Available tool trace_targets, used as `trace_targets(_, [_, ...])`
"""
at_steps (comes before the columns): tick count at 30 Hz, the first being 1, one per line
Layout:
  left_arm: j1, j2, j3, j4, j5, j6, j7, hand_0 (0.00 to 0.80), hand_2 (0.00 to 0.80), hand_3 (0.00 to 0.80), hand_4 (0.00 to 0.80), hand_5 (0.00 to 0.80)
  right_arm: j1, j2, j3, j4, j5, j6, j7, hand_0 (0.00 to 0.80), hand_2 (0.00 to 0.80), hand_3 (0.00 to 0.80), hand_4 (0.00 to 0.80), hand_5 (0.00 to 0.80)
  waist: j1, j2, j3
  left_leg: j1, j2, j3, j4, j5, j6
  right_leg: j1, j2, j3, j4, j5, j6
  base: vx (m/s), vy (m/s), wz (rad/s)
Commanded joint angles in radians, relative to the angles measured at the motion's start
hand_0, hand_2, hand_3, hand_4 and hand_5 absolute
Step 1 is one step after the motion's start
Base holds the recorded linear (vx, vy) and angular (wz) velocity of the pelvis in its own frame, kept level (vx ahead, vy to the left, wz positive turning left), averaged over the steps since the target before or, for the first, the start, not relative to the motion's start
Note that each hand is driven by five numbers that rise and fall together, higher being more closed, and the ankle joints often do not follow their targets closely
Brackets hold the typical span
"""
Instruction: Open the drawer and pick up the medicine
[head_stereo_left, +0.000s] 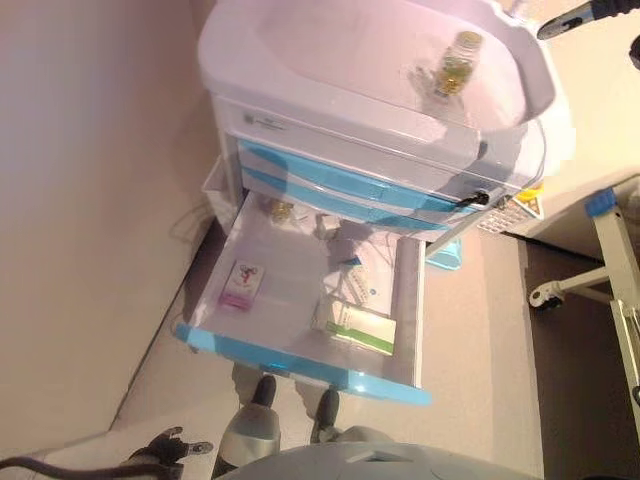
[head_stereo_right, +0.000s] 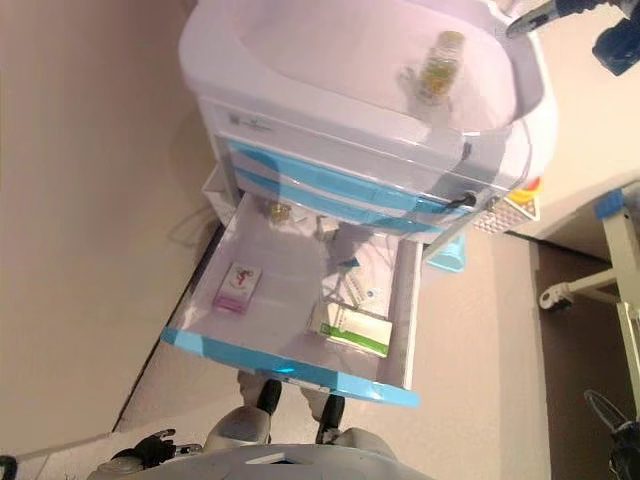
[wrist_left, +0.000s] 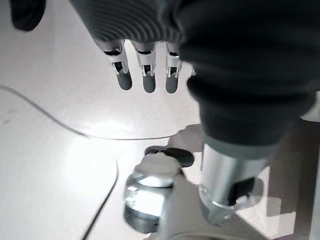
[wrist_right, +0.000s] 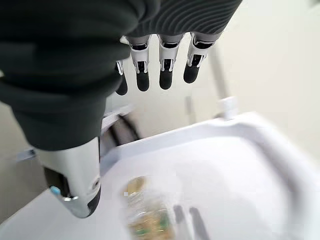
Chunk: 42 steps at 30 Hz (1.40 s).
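Note:
A white cart has a top tray (head_stereo_left: 232, 62) and blue-fronted drawers. Its lowest drawer (head_stereo_left: 300, 358) is pulled out. In it lie a pink box (head_stereo_left: 243, 284), a green and white box (head_stereo_left: 356, 326), loose packets and a small jar (head_stereo_left: 282, 210) at the back. A clear medicine bottle (head_stereo_left: 457, 62) stands on the top tray and also shows in the right wrist view (wrist_right: 147, 210). My right hand (head_stereo_right: 545, 14) hovers above the tray's far right, fingers (wrist_right: 165, 70) straight and empty. My left hand (head_stereo_left: 165, 445) hangs low near the floor, fingers (wrist_left: 148, 75) straight and empty.
A wall runs along the left of the cart. A white wheeled frame (head_stereo_left: 560, 290) stands to the right. A light blue object (head_stereo_left: 447, 255) sits on the floor to the right of the open drawer.

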Motion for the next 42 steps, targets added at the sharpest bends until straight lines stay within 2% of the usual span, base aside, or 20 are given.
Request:
trace_targets(1, [0.016,0.017,-0.012,0.050,0.013,0.002,0.005,0.000,0.000,0.000,0.000,0.000,-0.019,-0.093,-0.017,0.007,0.032,-0.059,-0.027,0.000,0.000,0.000,0.000,0.000,-0.021,0.002,-0.062,-0.002,-0.054,-0.020,-0.005,-0.079,0.024,0.015,0.021,0.002,0.085,-0.055,0.049,-0.021,0.023,-0.17])
trace_targets(3, [0.014,0.017,-0.017,0.055,0.013,0.001,0.004,0.000,0.000,0.000,0.000,0.000,-0.016,-0.103,-0.032,0.010,0.083,-0.060,-0.089,0.000,0.000,0.000,0.000,0.000,-0.030,0.010,-0.069,0.003,-0.053,-0.010,-0.005,-0.080,0.024,0.016,0.021,0.009,0.084,-0.055,0.050,-0.018,0.021,-0.21])
trace_targets(5, [0.010,0.016,-0.023,0.065,0.005,0.001,-0.003,0.000,0.000,0.000,0.000,0.000,-0.021,-0.108,-0.076,0.024,0.126,-0.051,-0.200,0.000,0.000,0.000,0.000,0.000,-0.039,0.019,-0.075,0.008,-0.053,0.002,-0.003,-0.085,0.024,0.019,0.020,0.014,0.081,-0.054,0.051,-0.016,0.022,-0.15])
trace_targets(6, [0.009,0.014,-0.027,0.070,0.003,0.002,-0.006,0.000,0.000,0.000,0.000,0.000,-0.025,-0.107,-0.097,0.037,0.151,-0.039,-0.269,0.000,0.000,0.000,0.000,0.000,-0.041,0.021,-0.077,0.011,-0.053,0.007,-0.003,-0.087,0.025,0.021,0.020,0.016,0.079,-0.053,0.052,-0.011,0.013,-0.12])
trace_targets(7, [0.009,0.013,-0.028,0.074,0.004,0.000,-0.009,0.000,0.000,0.000,0.000,0.000,-0.023,-0.105,-0.122,0.045,0.159,-0.025,-0.286,0.000,0.000,0.000,0.000,0.000,-0.042,0.024,-0.078,0.012,-0.054,0.010,-0.001,-0.090,0.025,0.021,0.020,0.020,0.079,-0.054,0.052,-0.022,0.005,-0.14])
trace_targets(8, [0.008,0.009,-0.030,0.081,0.015,-0.004,-0.015,0.000,0.000,0.000,0.000,0.000,-0.015,-0.104,-0.175,0.062,0.168,-0.037,-0.367,0.000,0.000,0.000,0.000,0.000,-0.046,0.029,-0.080,0.014,-0.053,0.017,0.000,-0.094,0.024,0.020,0.020,0.024,0.080,-0.055,0.055,-0.023,0.001,-0.11])
trace_targets(10, [0.012,0.005,-0.042,0.086,0.023,-0.008,-0.022,0.000,0.000,0.000,0.000,0.000,0.008,-0.113,-0.246,0.088,0.196,-0.051,-0.449,0.000,0.000,0.000,0.000,0.000,-0.051,0.037,-0.083,0.019,-0.053,0.024,-0.001,-0.097,0.026,0.021,0.020,0.029,0.079,-0.054,0.057,-0.013,0.006,-0.09])
trace_targets(13, [0.012,-0.002,-0.058,0.083,0.030,-0.003,-0.034,0.000,0.000,0.000,0.000,0.000,0.054,-0.119,-0.345,0.133,0.234,-0.063,-0.529,0.000,0.000,0.000,0.000,0.000,-0.057,0.049,-0.085,0.028,-0.053,0.035,0.001,-0.105,0.028,0.023,0.018,0.035,0.080,-0.054,0.060,0.000,0.011,-0.04])
trace_targets(15, [0.012,-0.013,-0.069,0.081,0.033,-0.002,-0.043,0.000,0.000,0.000,0.000,0.000,0.135,-0.104,-0.449,0.147,0.293,-0.074,-0.610,0.000,0.000,0.000,0.000,0.000,-0.064,0.061,-0.083,0.033,-0.055,0.043,0.004,-0.111,0.032,0.020,0.016,0.044,0.083,-0.053,0.063,0.001,0.040,-0.04])
trace_targets(18, [0.000,-0.029,-0.083,0.073,0.028,0.013,-0.048,0.000,0.000,0.000,0.000,0.000,0.340,-0.036,-0.671,0.122,0.376,-0.099,-0.688,0.000,0.000,0.000,0.000,0.000,-0.082,0.080,-0.073,0.035,-0.056,0.059,0.015,-0.123,0.038,0.011,0.011,0.059,0.091,-0.051,0.067,-0.029,0.042,-0.10])
trace_targets(19, [-0.006,-0.041,-0.087,0.072,0.031,0.016,-0.052,0.000,0.000,0.000,0.000,0.000,0.447,0.019,-0.761,0.108,0.406,-0.130,-0.710,0.000,0.000,0.000,0.000,0.000,-0.093,0.088,-0.063,0.027,-0.058,0.067,0.027,-0.121,0.042,0.000,0.008,0.066,0.097,-0.041,0.068,-0.019,0.027,-0.25])
trace_targets(20, [-0.005,-0.032,-0.092,0.072,0.031,0.016,-0.052,0.000,0.000,0.000,0.000,0.000,0.480,0.023,-0.790,0.096,0.403,-0.129,-0.712,0.000,0.000,0.000,0.000,0.000,-0.086,0.081,-0.066,0.033,-0.057,0.066,0.025,-0.130,0.042,0.005,0.009,0.068,0.097,-0.050,0.068,-0.036,0.036,-0.22])
trace_targets(23, [-0.023,-0.056,-0.110,0.072,0.011,0.013,-0.058,0.000,0.000,0.000,0.000,0.000,0.713,0.200,-0.939,0.027,0.332,-0.152,-0.737,0.000,0.000,0.000,0.000,0.000,-0.109,0.106,-0.038,0.030,-0.061,0.082,0.048,-0.145,0.053,-0.016,-0.001,0.087,0.116,-0.041,0.075,-0.031,0.044,-0.30])
trace_targets(26, [-0.031,-0.074,-0.111,0.065,-0.003,0.012,-0.059,0.000,0.000,0.000,0.000,0.000,0.874,0.353,-0.972,-0.046,0.222,-0.124,-0.754,0.000,0.000,0.000,0.000,0.000,-0.125,0.119,-0.017,0.025,-0.066,0.094,0.066,-0.155,0.063,-0.037,-0.008,0.106,0.130,-0.033,0.080,-0.021,0.040,-0.30])
trace_targets(27, [-0.037,-0.083,-0.104,0.063,-0.007,0.009,-0.057,0.000,0.000,0.000,0.000,0.000,0.939,0.413,-0.954,-0.052,0.159,-0.134,-0.757,0.000,0.000,0.000,0.000,0.000,-0.135,0.126,-0.002,0.022,-0.065,0.102,0.071,-0.157,0.067,-0.050,-0.010,0.113,0.139,-0.029,0.082,-0.022,0.029,-0.34])
trace_targets(29, [-0.045,-0.089,-0.108,0.052,-0.015,0.001,-0.056,0.000,0.000,0.000,0.000,0.000,1.009,0.479,-0.918,-0.064,0.104,-0.126,-0.778,0.000,0.000,0.000,0.000,0.000,-0.148,0.132,0.023,0.010,-0.065,0.114,0.083,-0.159,0.073,-0.072,-0.013,0.125,0.155,-0.025,0.084,-0.058,0.030,-0.31])
trace_targets(35, [-0.093,-0.099,-0.139,0.028,-0.036,-0.046,-0.043,0.000,0.000,0.000,0.000,0.000,1.084,0.571,-0.854,0.008,0.041,-0.124,-0.786,0.000,0.000,0.000,0.000,0.000,-0.176,0.147,0.103,-0.046,-0.067,0.148,0.122,-0.160,0.084,-0.132,-0.017,0.147,0.200,-0.023,0.080,-0.094,0.040,-0.25])
trace_targets(40, [-0.130,-0.091,-0.161,-0.012,-0.038,-0.114,-0.016,0.000,0.000,0.000,0.000,0.000,1.145,0.639,-0.815,0.024,0.027,-0.152,-0.802,0.000,0.000,0.000,0.000,0.000,-0.187,0.160,0.194,-0.128,-0.065,0.178,0.182,-0.155,0.091,-0.194,-0.019,0.144,0.256,-0.030,0.075,-0.100,0.013,-0.18])
trace_targets(42, [-0.137,-0.088,-0.165,-0.018,-0.038,-0.123,-0.012,0.000,0.000,0.000,0.000,0.000,1.150,0.649,-0.809,0.026,0.008,-0.154,-0.805,0.000,0.000,0.000,0.000,0.000,-0.189,0.161,0.204,-0.146,-0.064,0.183,0.198,-0.157,0.092,-0.211,-0.018,0.145,0.271,-0.033,0.074,-0.064,-0.008,-0.09])
